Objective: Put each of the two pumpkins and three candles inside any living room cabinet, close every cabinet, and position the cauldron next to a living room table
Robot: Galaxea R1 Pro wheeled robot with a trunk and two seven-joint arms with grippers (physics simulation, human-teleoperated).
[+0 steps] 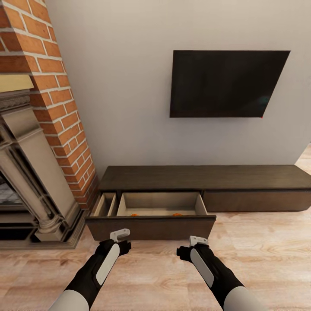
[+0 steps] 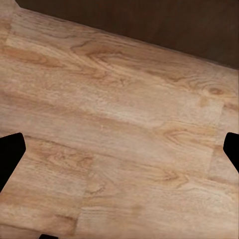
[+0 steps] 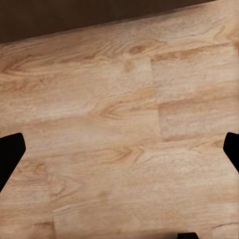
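The left gripper hangs just in front of the open drawer's dark front panel, fingers spread wide with nothing between them; its wrist view looks down on bare wood floor with black fingertips at either edge. The right gripper sits level with it, further along the same panel, equally spread and empty above the floor. Behind that panel the cabinet runs low along the wall under the dark television, its wide drawer pulled out, and two orange specks, likely the pumpkins, peek over the panel's edge on the pale drawer bottom. A narrower compartment beside it, toward the brick fireplace, also stands open. No candle or cauldron can be made out. If closing is the step in hand, both grippers should press flat against the panel at matching height and push evenly, so the drawer slides straight rather than skewing.
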